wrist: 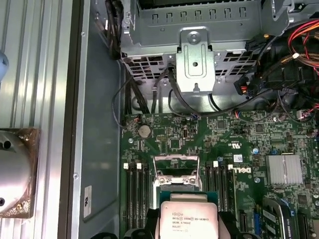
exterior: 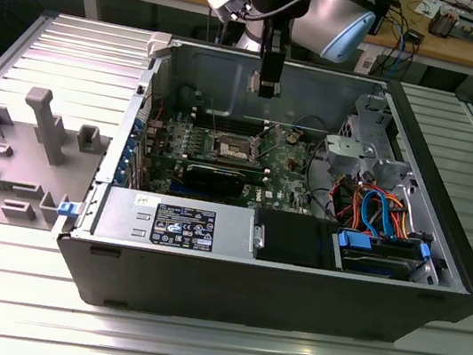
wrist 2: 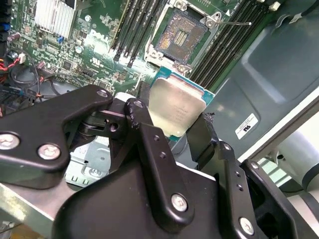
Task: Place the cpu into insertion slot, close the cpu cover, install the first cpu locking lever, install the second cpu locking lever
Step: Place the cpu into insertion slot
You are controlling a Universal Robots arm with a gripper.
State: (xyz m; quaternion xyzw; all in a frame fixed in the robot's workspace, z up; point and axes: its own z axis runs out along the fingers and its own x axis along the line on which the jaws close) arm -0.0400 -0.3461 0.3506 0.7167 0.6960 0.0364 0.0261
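Gripper: we are seeing it gripping the cpu by two opposite edges, fingers partly closed.
Cpu: hovering above the green board, near the insertion slot, not touching.

The small flat square cpu has a silver-grey metal top edged in green, with dark print across it in the first wrist view. The matte black metal tool is studded with silver screw heads. The square insertion slot has a dark centre speckled with a fine golden grid, inside a silver rim. The broad green motherboard is dotted with black chips and striped by long black slots. In the exterior view, the sheet-metal computer case is black, the ribbed metal desk silver-grey, and the bundled cables orange, red and blue.
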